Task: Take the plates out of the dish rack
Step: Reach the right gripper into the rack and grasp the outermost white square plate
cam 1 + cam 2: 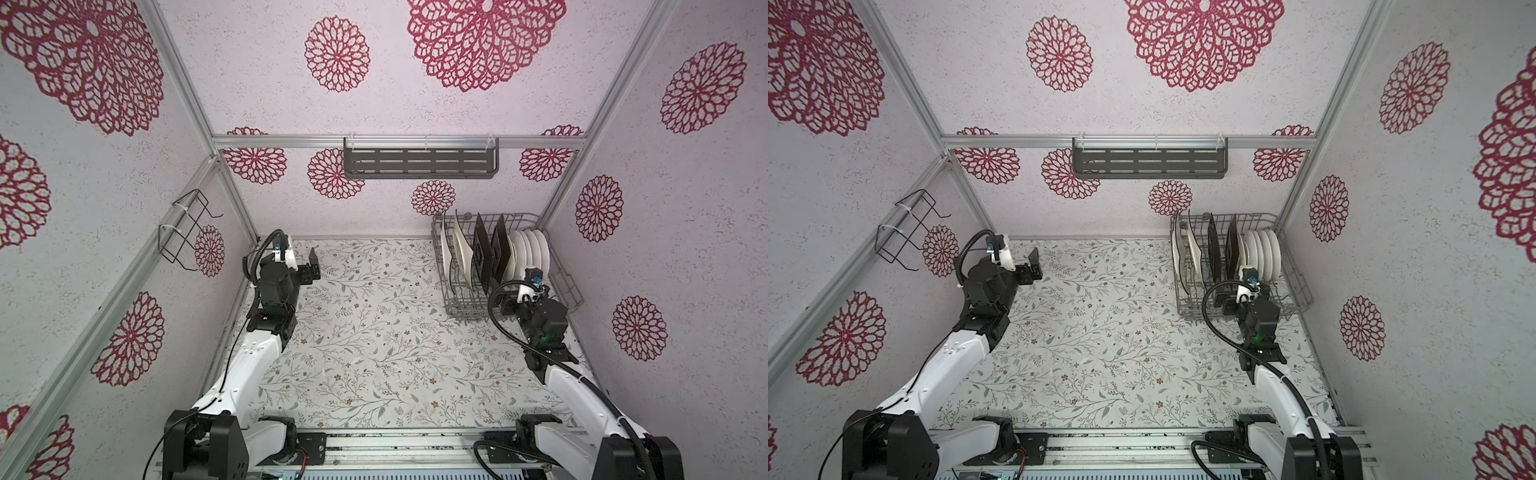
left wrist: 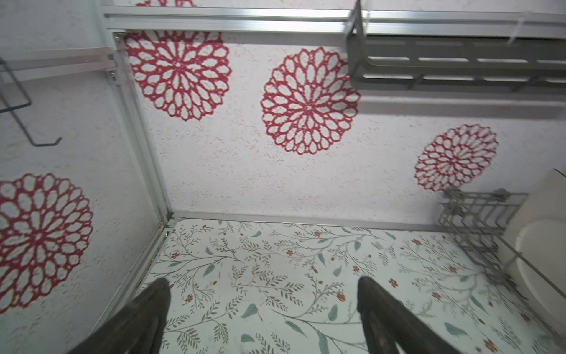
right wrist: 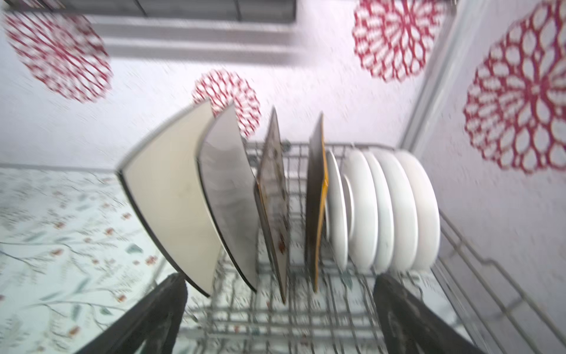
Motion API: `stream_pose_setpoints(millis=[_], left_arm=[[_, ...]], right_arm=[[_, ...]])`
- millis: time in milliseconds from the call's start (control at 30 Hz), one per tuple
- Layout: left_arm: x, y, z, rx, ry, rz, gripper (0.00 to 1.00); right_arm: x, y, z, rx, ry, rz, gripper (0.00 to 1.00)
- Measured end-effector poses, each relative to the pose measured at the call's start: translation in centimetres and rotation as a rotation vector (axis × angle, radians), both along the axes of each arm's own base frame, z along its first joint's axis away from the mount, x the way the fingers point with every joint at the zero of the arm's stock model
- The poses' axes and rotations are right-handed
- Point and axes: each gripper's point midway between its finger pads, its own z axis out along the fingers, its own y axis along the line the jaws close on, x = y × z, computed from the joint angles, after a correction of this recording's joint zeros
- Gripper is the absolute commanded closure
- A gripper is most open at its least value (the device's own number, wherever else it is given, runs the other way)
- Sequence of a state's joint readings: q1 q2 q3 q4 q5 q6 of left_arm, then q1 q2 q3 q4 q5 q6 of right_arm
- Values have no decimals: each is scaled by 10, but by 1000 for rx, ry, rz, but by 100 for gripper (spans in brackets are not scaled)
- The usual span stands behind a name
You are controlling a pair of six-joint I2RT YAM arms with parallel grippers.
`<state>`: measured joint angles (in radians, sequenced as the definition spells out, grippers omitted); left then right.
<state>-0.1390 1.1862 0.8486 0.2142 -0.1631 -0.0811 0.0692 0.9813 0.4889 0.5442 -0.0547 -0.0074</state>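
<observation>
Filling the right wrist view, plates point(image 3: 382, 211) barely enter the left.

dish rack point(image 1: 467, 307) grey | plates point(image 3: 395, 211) cream, black, white | table point(image 1: 374, 353) floral

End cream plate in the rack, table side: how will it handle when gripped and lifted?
The cream plate looks rigid and smooth: probably slick to grip, breakable if dropped. It stands tilted on edge in the dish rack, so it may swing once lifted clear.
</observation>
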Motion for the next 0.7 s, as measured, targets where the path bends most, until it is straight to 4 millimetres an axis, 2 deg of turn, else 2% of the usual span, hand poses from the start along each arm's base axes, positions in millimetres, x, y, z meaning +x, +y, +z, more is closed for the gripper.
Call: stream_pose_setpoints(millis=[100,267,400,533,633,700], left_arm=[[-11,-36,9,28,45,-122,3],[-43,-76,12,42,116,-298,3],[-75,-91,20,21,132,-401,3],[-105,-99,28,-13,133,-478,3],[-126,-105,23,-41,151,-536,2],[-137,-108,12,-58,182,-565,2]], right_arm=[[-2,20,12,-6,-7,80,1],[-5,62,8,-53,47,220,1],[-7,92,10,-82,53,310,1],[-7,110,6,-96,61,372,2],[0,115,-4,-98,73,385,4],[7,118,-12,-100,81,386,4]])
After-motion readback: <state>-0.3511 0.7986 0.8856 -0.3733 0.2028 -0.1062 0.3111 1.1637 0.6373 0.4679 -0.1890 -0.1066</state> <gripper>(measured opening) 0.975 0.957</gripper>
